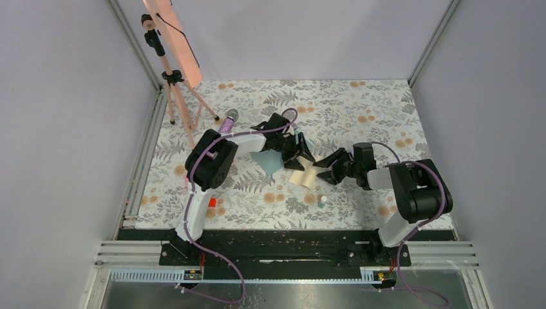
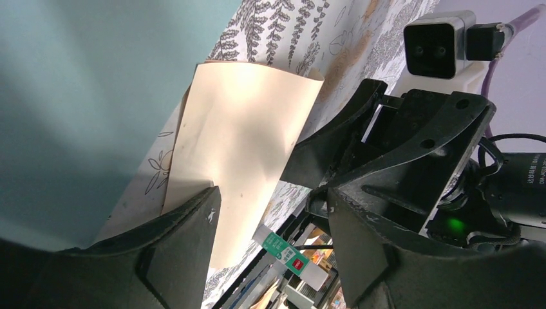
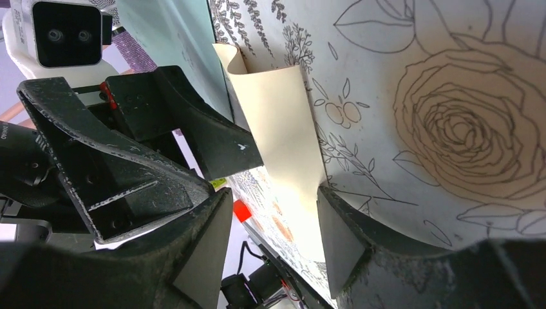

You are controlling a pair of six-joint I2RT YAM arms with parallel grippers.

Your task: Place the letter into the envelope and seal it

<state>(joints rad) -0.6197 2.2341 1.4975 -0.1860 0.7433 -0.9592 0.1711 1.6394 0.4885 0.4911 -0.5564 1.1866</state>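
Note:
The tan letter (image 1: 304, 175) lies on the floral table, slightly curled, with one corner beside the teal envelope (image 1: 269, 161). My left gripper (image 1: 297, 153) is open and hangs low over the letter's far end and the envelope's edge. My right gripper (image 1: 328, 166) is open at the letter's right side, facing the left gripper. In the left wrist view the letter (image 2: 238, 141) runs between the open fingers (image 2: 187, 251), and the envelope (image 2: 77, 96) fills the left. In the right wrist view the letter (image 3: 283, 122) bends up by the right-hand finger (image 3: 341, 244), and neither gripper holds anything.
A small white and green glue stick (image 1: 322, 201) stands just in front of the letter. A red block (image 1: 211, 202) lies near the left arm. A purple tube (image 1: 228, 120) with a grey cap lies at the back left. A salmon panel on a tripod (image 1: 170, 38) stands in the far left corner.

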